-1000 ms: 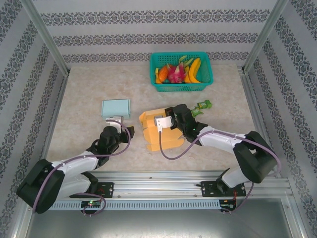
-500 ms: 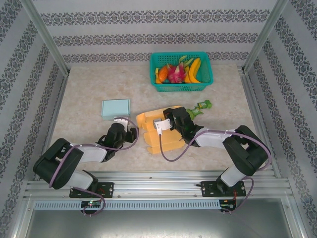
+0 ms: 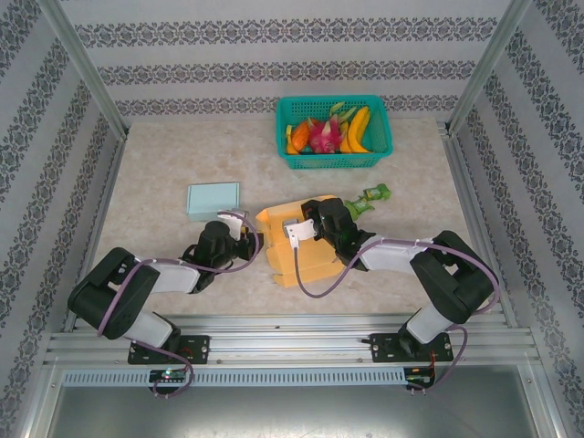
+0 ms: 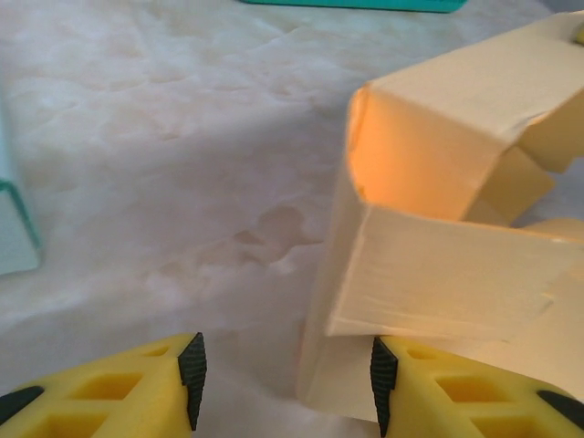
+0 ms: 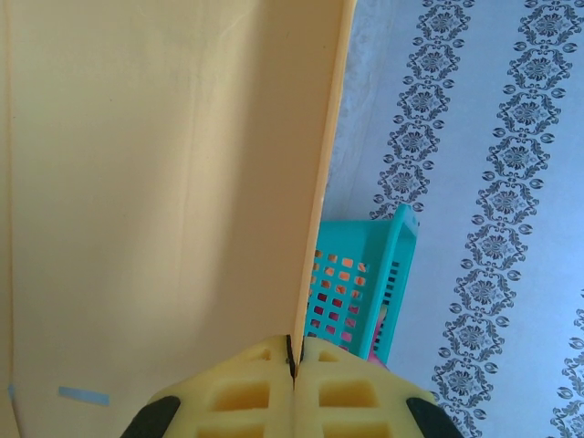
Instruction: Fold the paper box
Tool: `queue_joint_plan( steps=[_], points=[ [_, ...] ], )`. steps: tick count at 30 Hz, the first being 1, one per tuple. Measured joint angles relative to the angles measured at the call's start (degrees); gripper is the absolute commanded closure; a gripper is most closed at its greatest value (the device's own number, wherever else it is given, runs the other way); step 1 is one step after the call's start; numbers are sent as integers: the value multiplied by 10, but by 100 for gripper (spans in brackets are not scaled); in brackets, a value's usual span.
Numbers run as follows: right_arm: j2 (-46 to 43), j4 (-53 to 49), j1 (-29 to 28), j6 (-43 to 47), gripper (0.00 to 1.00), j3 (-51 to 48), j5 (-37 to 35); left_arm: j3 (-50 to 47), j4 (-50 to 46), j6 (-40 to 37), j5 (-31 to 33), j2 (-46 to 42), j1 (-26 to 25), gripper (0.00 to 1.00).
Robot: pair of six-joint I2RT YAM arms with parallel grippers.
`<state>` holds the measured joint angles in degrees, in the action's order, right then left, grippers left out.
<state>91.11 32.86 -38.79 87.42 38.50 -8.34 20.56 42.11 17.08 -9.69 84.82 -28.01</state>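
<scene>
The yellow-orange paper box [image 3: 297, 248] lies partly folded in the middle of the table. My right gripper [image 3: 308, 224] is over its far side, and in the right wrist view this gripper [image 5: 294, 351] is shut on the thin edge of a box panel [image 5: 164, 182] that stands upright. My left gripper [image 3: 246, 245] is low at the box's left end. In the left wrist view it [image 4: 287, 370] is open, with the box's near corner [image 4: 438, 274] between its fingers; the right pad [image 4: 383, 379] is against the wall, the left pad [image 4: 192, 365] apart from it.
A teal basket [image 3: 333, 161] of toy fruit stands at the back, its wall [image 5: 365, 274] also behind the held panel. A flat pale teal box [image 3: 213, 199] lies left of the paper box. A small green object [image 3: 372, 194] lies right of the right gripper.
My left gripper has slid right up to the box's left end and its jaws have narrowed. The right gripper stays shut on the panel, and the box has shifted slightly.
</scene>
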Motion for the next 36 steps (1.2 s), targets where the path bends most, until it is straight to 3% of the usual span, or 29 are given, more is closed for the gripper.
queue_joint_plan(
  steps=[10, 17, 30, 36],
  points=[
    [0, 0, 0, 0, 100, 0, -2, 33, 8, 1, -31, 32, -2, 47],
    [0, 0, 0, 3, 100, 0, -5, 74, 9, 1, -18, 76, -32, 46],
    [19, 20, -5, 24, 100, 0, -28, 129, 8, -2, 119, 140, -66, 44],
    [19, 19, -5, 24, 100, 0, -28, 155, 8, -15, 172, 171, -94, 48]
  ],
)
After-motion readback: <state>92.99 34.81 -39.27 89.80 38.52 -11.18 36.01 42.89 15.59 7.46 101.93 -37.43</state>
